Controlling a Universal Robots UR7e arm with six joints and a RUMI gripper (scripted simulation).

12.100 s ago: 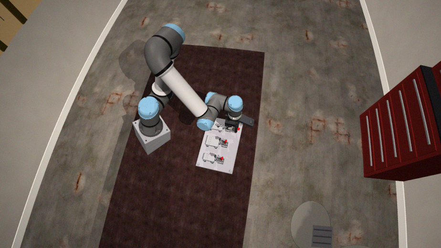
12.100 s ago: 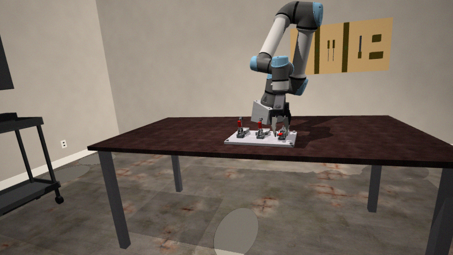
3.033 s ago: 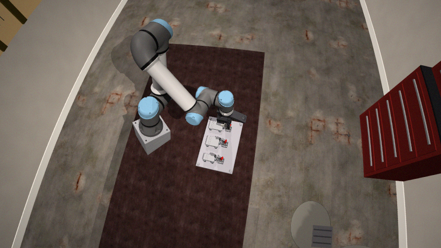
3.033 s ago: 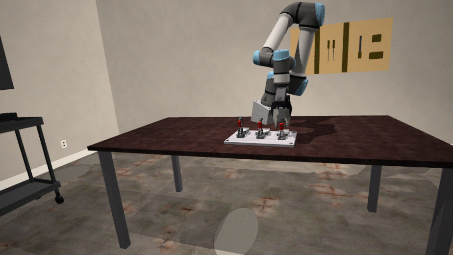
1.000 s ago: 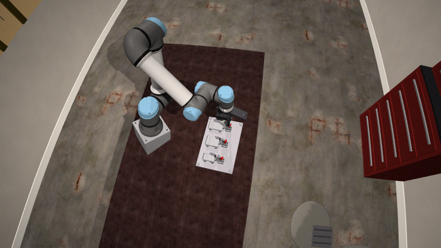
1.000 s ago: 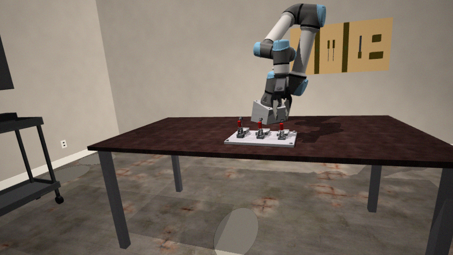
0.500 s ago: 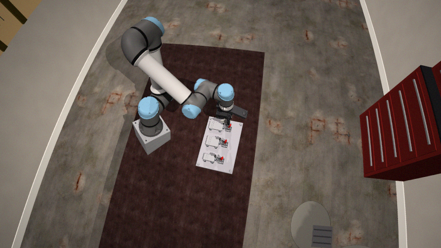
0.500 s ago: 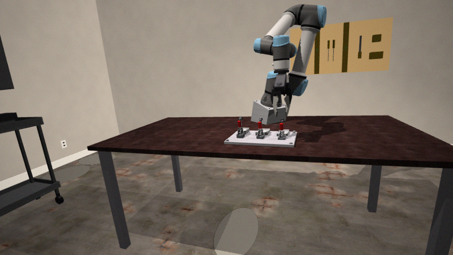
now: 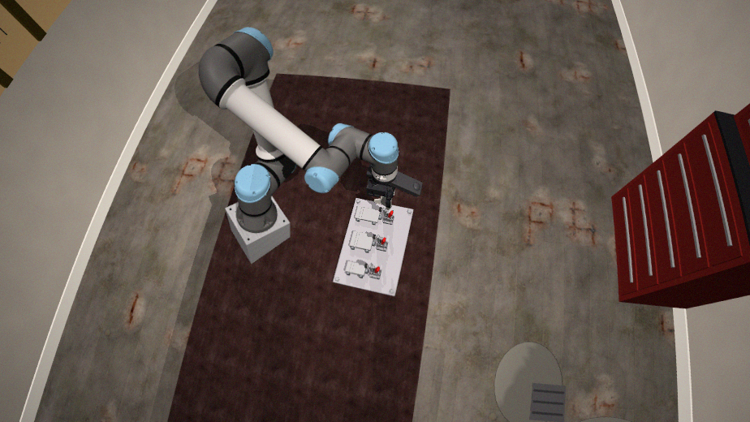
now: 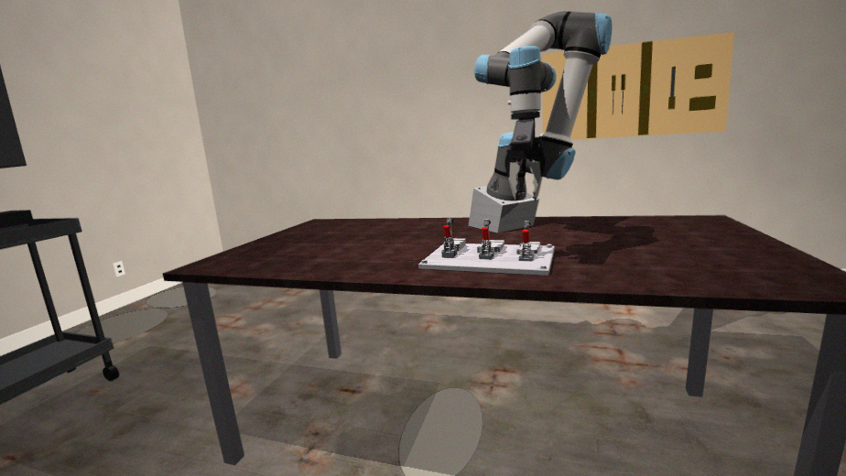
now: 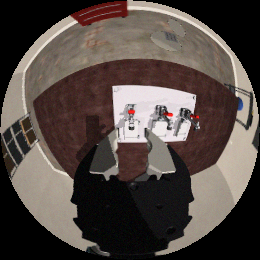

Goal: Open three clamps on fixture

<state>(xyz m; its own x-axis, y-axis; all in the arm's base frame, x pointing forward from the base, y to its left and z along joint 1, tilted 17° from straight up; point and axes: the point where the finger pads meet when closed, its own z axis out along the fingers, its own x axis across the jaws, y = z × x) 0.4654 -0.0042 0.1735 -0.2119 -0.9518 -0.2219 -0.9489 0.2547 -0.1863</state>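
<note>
A flat white rectangular plate [image 9: 401,251] [image 10: 473,267] [image 11: 150,96] lies on the dark reddish-brown table [image 9: 294,315] [image 10: 354,260] [image 11: 65,107], carrying the three clamps in a row. The near clamp [image 9: 389,216] [image 10: 526,251] [image 11: 131,114], the middle clamp [image 9: 381,243] [image 10: 485,249] [image 11: 161,113] and the far clamp [image 9: 374,271] [image 10: 449,247] [image 11: 185,116] are small grey metal toggles with red grips; near and far are counted from the gripper's end of the plate. All three grips stand upright, with the grey metal ends raised behind them. Beside each clamp, on the plate, sits a pale grey blocky part.

The black two-jaw gripper with grey metal fingers [image 9: 383,201] [image 10: 526,196] hangs above the plate's near end, clear of the clamps — its jaws partly apart, with nothing between them. Seen from the exterior, the arm's light grey box-shaped base [image 9: 280,230] [image 10: 485,214] stands behind the plate.

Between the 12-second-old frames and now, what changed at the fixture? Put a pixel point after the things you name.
The red handle [image 9: 390,213] [image 10: 526,236] [image 11: 131,112] of the clamp nearest the gripper [image 9: 384,203] [image 10: 526,197] [image 11: 131,128] swung from lying low to upright. The gripper rose clear above the plate [image 9: 396,262] [image 10: 485,267] [image 11: 145,95], holding nothing. The other two handles stayed upright; the plate stayed put.
</note>
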